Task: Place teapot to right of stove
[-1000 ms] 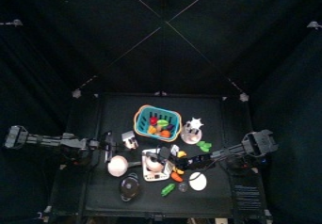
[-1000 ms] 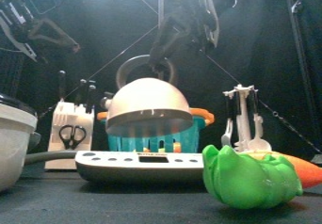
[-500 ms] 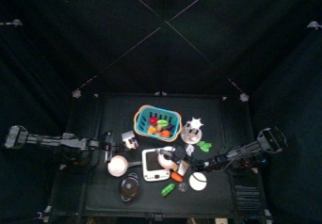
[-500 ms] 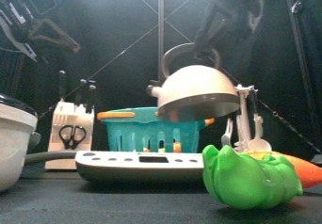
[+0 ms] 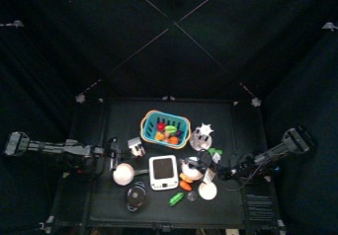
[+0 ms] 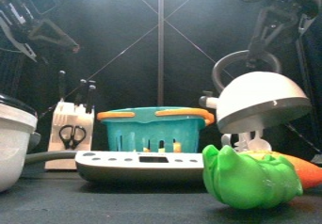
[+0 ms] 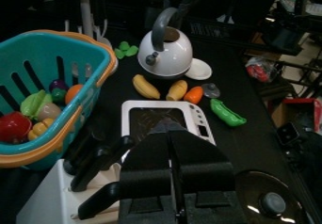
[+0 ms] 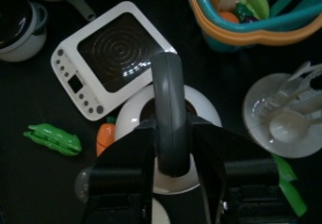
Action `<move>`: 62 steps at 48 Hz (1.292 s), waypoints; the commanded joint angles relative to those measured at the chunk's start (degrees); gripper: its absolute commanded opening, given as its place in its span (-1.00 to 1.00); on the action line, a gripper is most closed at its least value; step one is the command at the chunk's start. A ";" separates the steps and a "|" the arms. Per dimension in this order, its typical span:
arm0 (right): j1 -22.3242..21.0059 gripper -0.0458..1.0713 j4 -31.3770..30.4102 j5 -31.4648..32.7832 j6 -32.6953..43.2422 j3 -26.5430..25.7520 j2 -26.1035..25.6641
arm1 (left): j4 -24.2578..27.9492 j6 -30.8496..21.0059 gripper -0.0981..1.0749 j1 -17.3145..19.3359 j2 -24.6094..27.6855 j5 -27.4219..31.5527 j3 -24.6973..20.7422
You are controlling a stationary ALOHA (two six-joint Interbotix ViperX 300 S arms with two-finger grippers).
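Observation:
The teapot (image 6: 261, 101) is silvery-white with a dark arched handle. My right gripper (image 6: 255, 47) is shut on that handle and holds the pot in the air, to the right of the stove (image 6: 138, 164). In the right wrist view the jaws clamp the handle (image 8: 168, 82) with the stove (image 8: 120, 54) beyond. From above, the teapot (image 5: 195, 166) sits just right of the stove (image 5: 164, 171). The left wrist view shows the teapot (image 7: 165, 49) past the stove (image 7: 168, 121). My left gripper (image 7: 176, 167) rests shut at the table's left (image 5: 113, 158).
A teal basket (image 6: 151, 129) of toy food stands behind the stove. A white utensil rack (image 5: 204, 132) is at the back right. A green toy (image 6: 251, 176) and orange carrot lie front right. A knife block (image 6: 70, 124) and white bowl (image 6: 13, 138) stand left.
My right gripper has carried the teapot from above the stove rightward and slightly higher, past the stove's right edge. The left arm has not moved.

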 commanded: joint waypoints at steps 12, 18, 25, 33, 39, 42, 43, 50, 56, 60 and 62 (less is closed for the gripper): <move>0.70 0.19 0.53 0.09 5.10 7.47 -7.65 | 0.00 0.09 -0.80 0.18 0.18 -0.18 -0.53; 0.62 0.19 1.58 0.09 5.10 9.23 -8.44 | 0.00 0.00 -0.80 0.18 0.18 -0.26 -0.53; 0.35 0.19 3.78 0.18 5.01 11.34 -8.35 | 0.09 0.09 -0.80 0.09 0.18 -0.18 -0.44; -0.35 0.20 5.54 0.35 5.01 13.27 -8.17 | 0.00 0.09 -0.80 0.35 0.18 -0.18 -0.26; -1.41 0.21 5.54 0.44 5.10 13.89 -8.09 | 0.09 0.09 -0.80 0.62 0.18 -0.18 -0.18; -2.02 0.21 5.19 0.35 5.10 13.89 -8.09 | 0.00 0.09 -0.80 0.62 0.18 -0.18 -0.18; -2.20 0.21 5.10 0.44 5.10 13.89 -8.09 | 0.00 0.09 -0.80 0.70 0.18 -0.18 -0.26; -3.34 0.21 4.75 0.18 5.10 13.97 -8.09 | 0.00 0.09 -0.80 0.62 0.18 -0.18 -0.18; -3.34 0.24 5.01 -0.53 5.10 13.71 -8.09 | 0.09 0.00 -0.80 0.62 0.18 -0.18 0.00; -3.34 0.31 5.19 -0.88 5.10 13.62 -8.00 | 0.00 0.00 -0.80 0.62 0.18 -0.18 0.00; -3.34 0.35 5.10 -0.97 5.10 13.62 -7.91 | 0.09 0.09 -0.80 0.62 0.18 -0.18 0.00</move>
